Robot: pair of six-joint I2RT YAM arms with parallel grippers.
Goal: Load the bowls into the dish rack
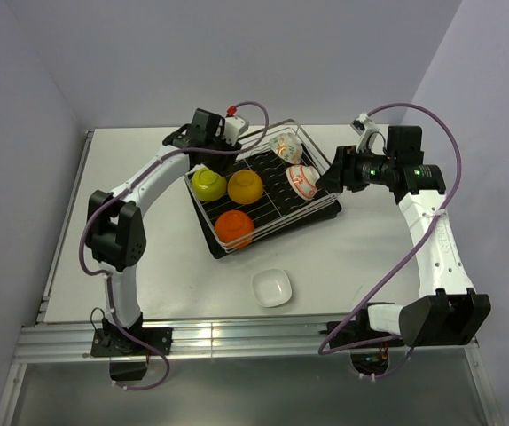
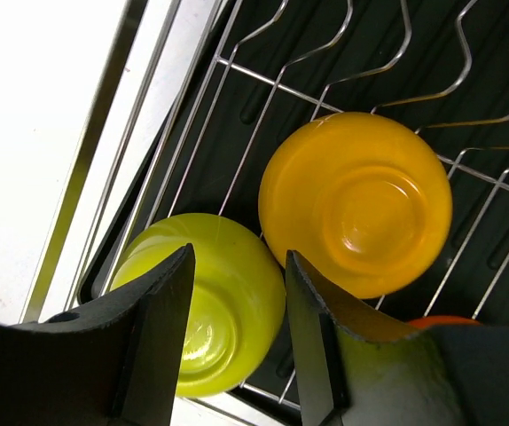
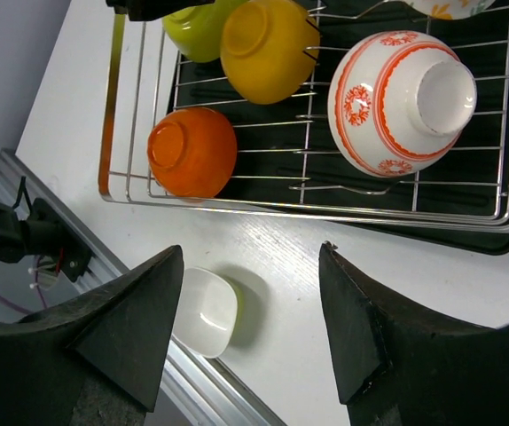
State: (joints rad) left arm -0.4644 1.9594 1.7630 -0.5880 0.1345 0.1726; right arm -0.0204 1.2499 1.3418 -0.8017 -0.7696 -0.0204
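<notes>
Five bowls are seen from above in the silver wire dish rack; a small white bowl is found at its six o'clock. Over the lime green bowl, the left gripper is held half-spread, empty. The right gripper is spread, empty; the white bowl's rim should be pinched squarely.

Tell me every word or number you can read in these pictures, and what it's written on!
None: no word, number or brand can be read in any view.
Red-and-white bowl: only flower-like patterns, no letters.
Pale bowl: a leaf print, no writing.
Right arm: no label that can be read.
</notes>
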